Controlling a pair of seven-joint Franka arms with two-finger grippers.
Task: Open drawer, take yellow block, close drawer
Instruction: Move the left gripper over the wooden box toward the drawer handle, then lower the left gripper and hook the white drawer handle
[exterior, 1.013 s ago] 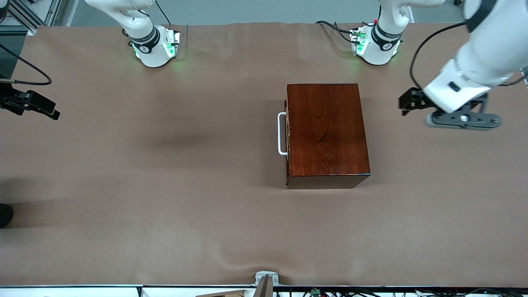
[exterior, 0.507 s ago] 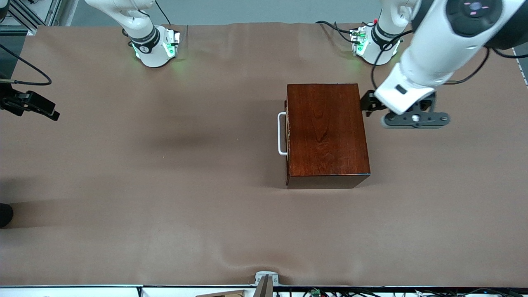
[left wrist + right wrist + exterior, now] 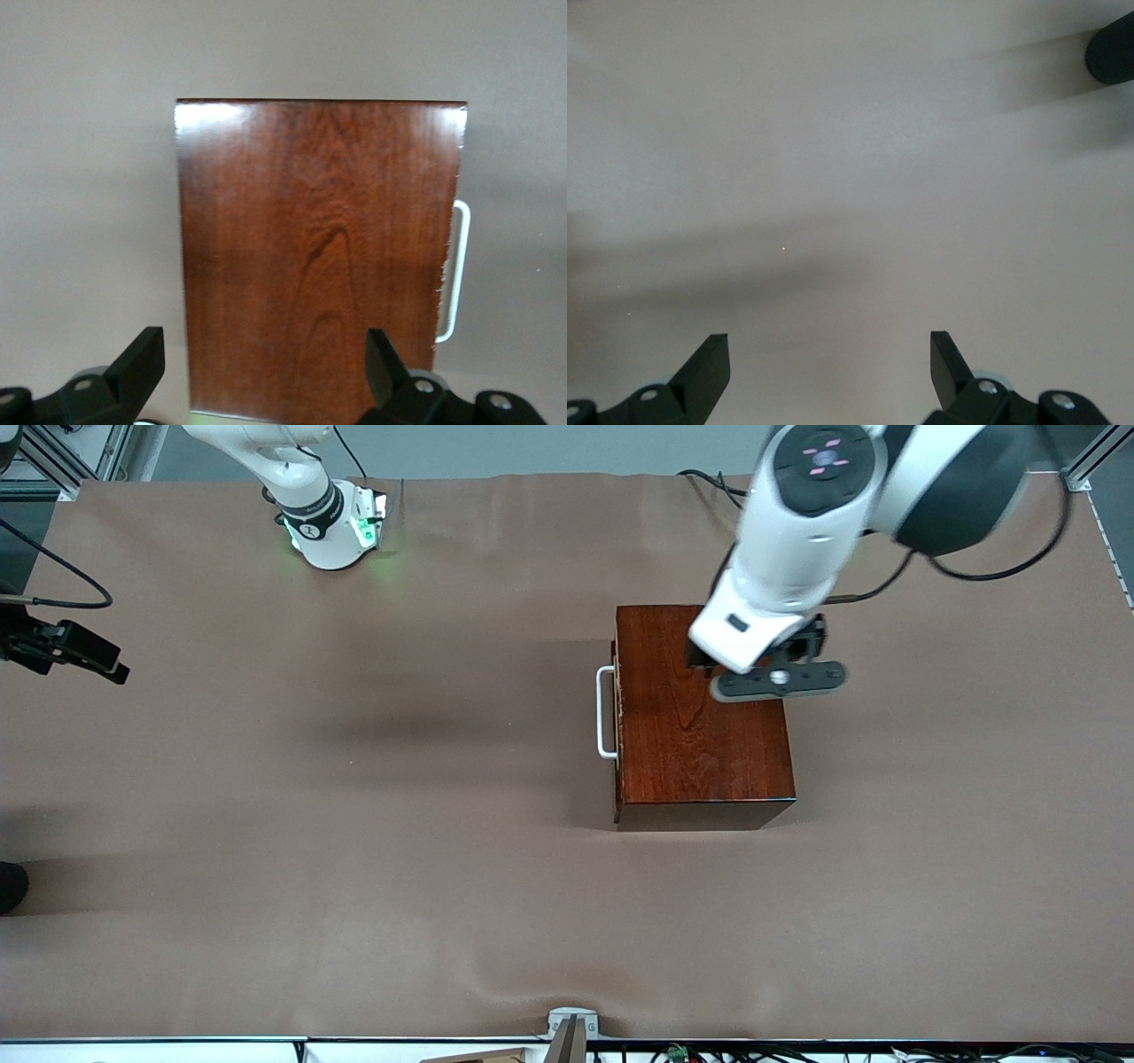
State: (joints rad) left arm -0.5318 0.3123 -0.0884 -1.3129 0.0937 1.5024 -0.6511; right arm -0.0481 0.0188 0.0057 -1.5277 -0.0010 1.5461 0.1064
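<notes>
- Brown cloth [image 3: 354, 824] covers your whole tabletop, with soft wrinkles near the edge closest to the front camera.
- You can see the wooden box [image 3: 700, 717] sitting a little toward the left arm's end of the tabletop.
- Its drawer [image 3: 617, 717] is shut, and the white handle [image 3: 605, 712] faces the right arm's end.
- You cannot see the yellow block.
- Your left gripper [image 3: 266, 372] hangs over the box top, fingers spread wide and holding nothing.
- Your right gripper [image 3: 830, 372] waits over bare cloth at the right arm's end, fingers wide apart and empty.
- Cables [image 3: 53, 584] and metal frame parts sit past the tabletop edges.
</notes>
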